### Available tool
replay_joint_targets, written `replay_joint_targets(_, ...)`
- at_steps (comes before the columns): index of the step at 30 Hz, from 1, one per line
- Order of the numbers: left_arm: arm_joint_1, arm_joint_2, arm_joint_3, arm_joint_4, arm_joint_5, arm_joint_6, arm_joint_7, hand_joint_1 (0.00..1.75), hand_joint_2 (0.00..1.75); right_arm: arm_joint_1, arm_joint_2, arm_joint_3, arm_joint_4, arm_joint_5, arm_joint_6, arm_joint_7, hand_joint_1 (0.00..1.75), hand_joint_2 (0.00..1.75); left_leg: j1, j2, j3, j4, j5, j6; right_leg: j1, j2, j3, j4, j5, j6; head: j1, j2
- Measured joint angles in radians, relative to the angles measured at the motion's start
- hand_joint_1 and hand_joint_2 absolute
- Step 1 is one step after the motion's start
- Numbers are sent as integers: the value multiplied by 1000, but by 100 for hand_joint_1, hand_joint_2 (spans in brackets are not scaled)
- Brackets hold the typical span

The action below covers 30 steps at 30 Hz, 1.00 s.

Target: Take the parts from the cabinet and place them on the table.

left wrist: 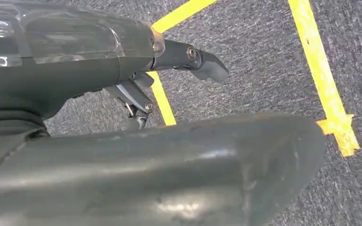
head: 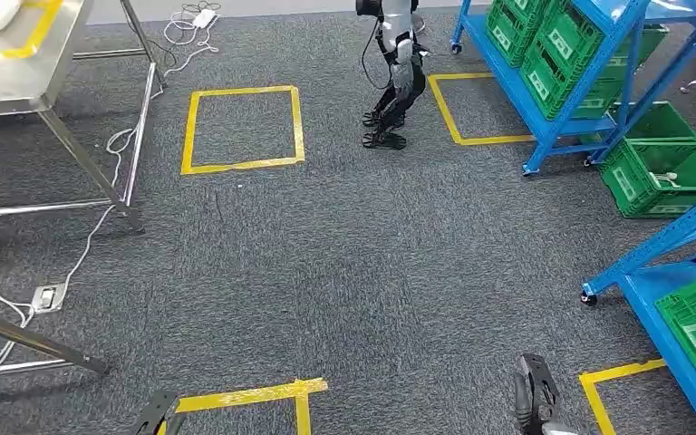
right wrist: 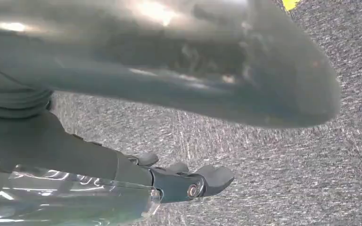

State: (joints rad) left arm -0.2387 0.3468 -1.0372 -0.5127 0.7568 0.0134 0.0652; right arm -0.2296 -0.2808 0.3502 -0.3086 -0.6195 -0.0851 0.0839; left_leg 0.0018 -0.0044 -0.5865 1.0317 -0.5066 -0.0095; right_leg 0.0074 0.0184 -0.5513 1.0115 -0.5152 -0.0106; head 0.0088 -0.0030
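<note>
Grey carpet with yellow tape squares. Blue cabinet holding green crates, labels unreadable. Steel table, far left. Second robot. Left robot hand and right robot hand: fingers apart, seemingly empty.

head view: even, bright overhead lighting, soft short shadows under the steel table. wrist views: near thumb out of focus, glare on transparent cover, carpet motion-blurred.
</note>
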Motion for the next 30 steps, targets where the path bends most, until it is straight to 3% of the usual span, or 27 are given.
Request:
replay_joint_targets(3, 1, 1, 0, 0, 0, -5, -7, 0, 0, 2, -2, 4, 0, -8, 3, -3, 0, 0, -1, 0, 0, 2, -1, 1, -1, 0, 0, -2, 1, 1, 0, 0)
replay_joint_targets(4, 1, 3, 0, 1, 0, -8, -11, 0, 0, 3, -2, 6, 0, -9, 4, -4, 0, 0, -4, -2, 0, 4, -3, 8, -4, -1, 1, -5, 2, 9, 0, 0)
replay_joint_targets(7, 1, 8, 0, 8, -3, -13, -17, 0, 0, 7, -4, 16, 2, -13, 5, -8, 0, 0, -7, -2, -1, 1, -5, 14, -6, 0, 2, -9, 2, 16, -4, 0)
replay_joint_targets(9, 0, 8, 0, 9, -2, -13, -19, 0, 0, 5, -6, 19, 1, -21, 5, -11, 0, 0, 3, 2, 15, -25, 7, 25, -7, -3, 1, -2, -4, 23, -4, 0)
replay_joint_targets(10, -3, 8, 0, 9, -2, -11, -16, 0, 0, 2, -6, 21, 0, -21, 3, -11, 0, 0, 2, 4, 22, -29, 8, 28, -6, -7, -11, 29, -23, 25, 1, 0)
replay_joint_targets(12, -8, 6, 0, 10, -2, -3, -6, 0, 0, -2, -5, 24, 0, -23, -3, -8, 0, 0, 2, 5, 28, -29, 6, 30, -9, -9, -86, 180, -94, 29, 9, 0)
replay_joint_targets(13, -9, 3, 0, 9, -2, 1, -2, 0, 0, -1, -4, 25, 0, -24, -3, -4, 0, 0, 1, 5, 30, -29, 3, 31, -10, -9, -127, 251, -116, 32, 10, 0)
replay_joint_targets(14, -8, 2, 0, 10, -2, 4, 0, 0, 0, 0, -2, 26, 0, -30, -5, 0, 0, 0, 1, 5, 32, -29, 1, 30, -14, -10, -154, 291, -121, 34, 13, 0)
replay_joint_targets(15, -8, 0, -1, 10, -2, 8, 2, 0, 0, 2, -2, 29, 0, -32, -6, 2, 0, 0, 1, 8, 35, -29, -2, 28, -16, -11, -159, 284, -98, 34, 15, 0)
replay_joint_targets(16, -8, -2, 0, 10, -3, 9, 2, 0, 0, 2, -2, 30, 0, -35, -6, 2, 0, 0, 1, 9, 40, -29, -6, 25, -19, -15, -144, 239, -55, 35, 18, 0)
replay_joint_targets(17, -8, -3, -1, 10, -3, 10, 2, 0, 0, 1, -2, 32, 0, -41, -6, 3, 0, 0, 1, 16, 49, -29, -12, 22, -21, -25, -110, 157, 1, 35, 23, 0)
replay_joint_targets(18, -8, -5, -1, 10, -5, 11, 1, 0, 0, -1, -2, 33, 0, -42, -6, 3, 0, 0, 1, 21, 59, -29, -19, 16, -22, -48, -69, 65, 52, 35, 26, 0)
replay_joint_targets(19, -8, -5, 0, 10, -6, 11, 1, 0, 0, -4, -1, 37, 0, -44, -6, 3, 0, 0, -4, 28, 66, -29, -25, 10, -12, -84, -51, 31, 38, 36, 29, 0)
replay_joint_targets(20, -8, -5, 0, 10, -7, 11, 1, 0, 0, -10, -1, 40, 0, -45, -6, 3, 0, 0, -9, 38, 65, -23, -33, 2, -10, -76, -46, 10, 40, 20, 31, 0)
replay_joint_targets(22, -8, -5, -1, 11, -7, 11, 1, 0, 0, -12, 1, 42, 0, -50, -5, 3, 0, 0, -9, 64, 71, -32, -35, -4, -7, -56, -51, 16, 39, 9, 15, 0)
replay_joint_targets(24, -11, -7, -1, 11, -7, 11, 1, 0, 0, -8, -1, 43, 0, -50, -6, 5, 0, 0, -8, 84, 77, -31, -53, -16, -11, -32, -47, 11, 42, -6, 13, 0)
replay_joint_targets(25, -14, -8, -1, 11, -8, 11, 1, 0, 0, -8, -1, 43, 0, -50, -6, 5, 0, 0, -1, 34, 74, -7, -71, -21, -13, -23, -46, 10, 41, -11, 6, 0)
replay_joint_targets(26, -16, -8, 0, 11, -8, 11, 0, 0, 0, -10, -2, 43, 0, -50, -6, 5, 0, 0, -1, 12, 43, 56, -105, -23, -13, -12, -45, 10, 40, -15, -4, 0)
replay_joint_targets(28, -14, -9, -1, 11, -8, 11, 0, 0, 0, -9, 0, 47, 0, -50, -6, 5, 0, 0, 0, 2, -47, 222, -173, -26, -12, 8, -45, 10, 39, -20, -13, 0)
replay_joint_targets(29, -13, -10, -1, 12, -8, 11, 1, 0, 0, -7, 0, 48, 0, -51, -6, 5, 0, 0, 0, 1, -90, 287, -186, -25, -11, 19, -45, 10, 38, -20, -17, 0)
replay_joint_targets(30, -13, -11, -1, 12, -8, 11, 1, 0, 0, -5, 1, 48, 0, -51, -6, 5, 0, 0, 0, 1, -107, 294, -167, -24, -11, 29, -45, 10, 38, -20, -18, 0)
